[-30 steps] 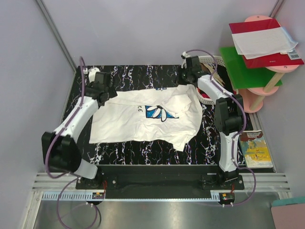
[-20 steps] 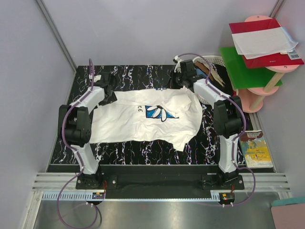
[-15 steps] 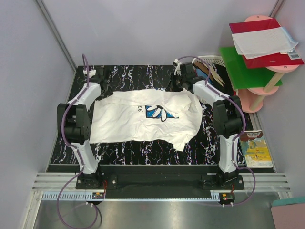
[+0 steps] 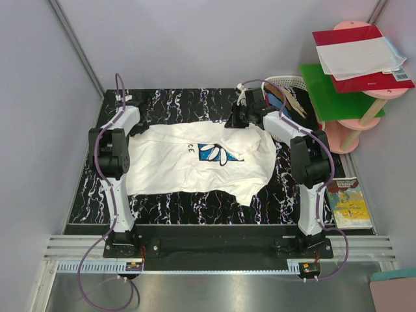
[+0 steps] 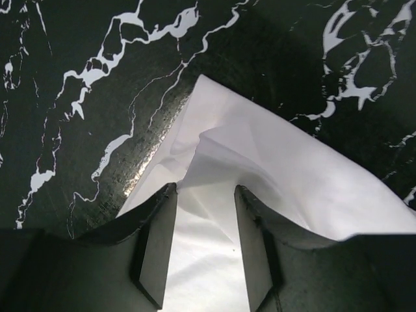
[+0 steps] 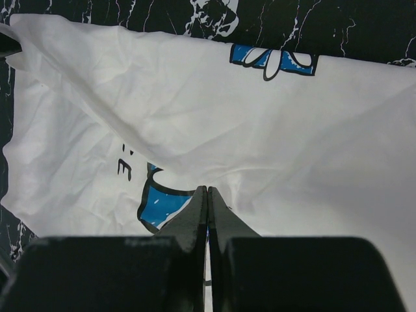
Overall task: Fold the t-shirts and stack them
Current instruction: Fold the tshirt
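White cotton, soft and creased, lies spread flat on the black, white-veined bench (image 4: 195,104). That's the t-shirt (image 4: 195,166), print side up, with the blue daisy square (image 4: 218,154) near its middle. The left claw (image 5: 205,190) sits at the far left corner, jaws part-way apart astride a puckered peak of cloth, nothing gripped yet; it looks placed to pinch that corner. Over at the far right edge, the right claw (image 6: 207,190) has its fingers pressed flat together, empty above the fabric, with a ridge running away from it. Taking both far corners, I'd say, lets the limp sheet be drawn over into a fold.
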Robot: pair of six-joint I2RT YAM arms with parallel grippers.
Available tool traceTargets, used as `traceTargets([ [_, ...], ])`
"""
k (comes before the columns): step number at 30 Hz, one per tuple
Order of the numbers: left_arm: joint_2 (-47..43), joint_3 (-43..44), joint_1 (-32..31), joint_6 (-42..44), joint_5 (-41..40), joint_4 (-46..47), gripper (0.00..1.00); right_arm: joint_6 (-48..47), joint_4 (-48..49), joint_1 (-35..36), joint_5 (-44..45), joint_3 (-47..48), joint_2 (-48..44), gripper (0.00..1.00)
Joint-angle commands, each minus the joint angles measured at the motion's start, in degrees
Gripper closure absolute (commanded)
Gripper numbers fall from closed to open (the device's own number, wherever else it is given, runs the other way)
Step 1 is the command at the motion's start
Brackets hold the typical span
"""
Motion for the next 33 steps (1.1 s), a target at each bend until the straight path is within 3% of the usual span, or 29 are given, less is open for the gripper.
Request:
traceTargets([
  [1,-1.5,2.7,1.3,0.0,-0.3,-0.9,0.75,-0.6,1.5,0.6,-0.9,-0.2,-2.1,0.98],
  [4,-2.9,1.7,1.6,0.0,-0.5,-1.1,1.00,-0.3,1.6,0.6,-1.2,-0.2,-1.7,0.97],
  [15,-11.2,-9.4,1.6,-2.9,-4.7,-1.1,1.00,0.1,1.6,0.6,-2.0,-1.2,-1.4,0.97],
  [16,-11.4,-9.6,1.5,-3.1,-4.6,-1.1,0.93,0.1,1.6,0.5,-2.2,-1.3,-1.4,0.97],
  [17,-11.2,-9.7,1.6,-3.2,-4.2,-1.0,0.78,0.1,1.6,0.6,-2.2,-1.4,-1.4,0.97],
  [20,-9.8,-8.7,1.6,-2.5,-2.5,-0.4,0.63,0.1,1.7,0.6,-2.3,-1.7,-1.4,0.97],
  [21,-9.1,-8.1,1.5,-2.4,-2.1,-0.4,0.53,0.1,1.8,0.6,-2.4,-1.8,-1.4,0.96],
  [25,-5.4,-5.6,1.6,-1.9,-0.7,-0.5,0.52,0.0,1.8,0.6,-2.5,-2.1,-1.7,0.96],
  [29,-3.4,-4.4,1.6,-2.1,-0.6,-0.4,0.62,-0.2,1.7,0.6,-2.4,-2.1,-1.7,0.96],
  [30,-3.1,-4.3,1.6,-2.2,-0.9,-0.4,0.69,-0.3,1.7,0.6,-2.3,-2.1,-1.7,0.96],
  [31,-2.5,-4.3,2.8,-2.2,-0.7,-0.5,0.87,-0.3,1.7,0.6,-2.4,-2.1,-1.6,0.96],
  [32,-2.5,-4.0,2.9,-2.2,-0.5,-0.5,0.97,-0.3,1.7,0.6,-2.5,-2.1,-1.5,0.96],
  [33,-2.5,-4.2,2.9,-2.3,-0.5,-0.5,1.00,-0.1,1.7,0.6,-2.4,-2.2,-1.5,0.96],
])
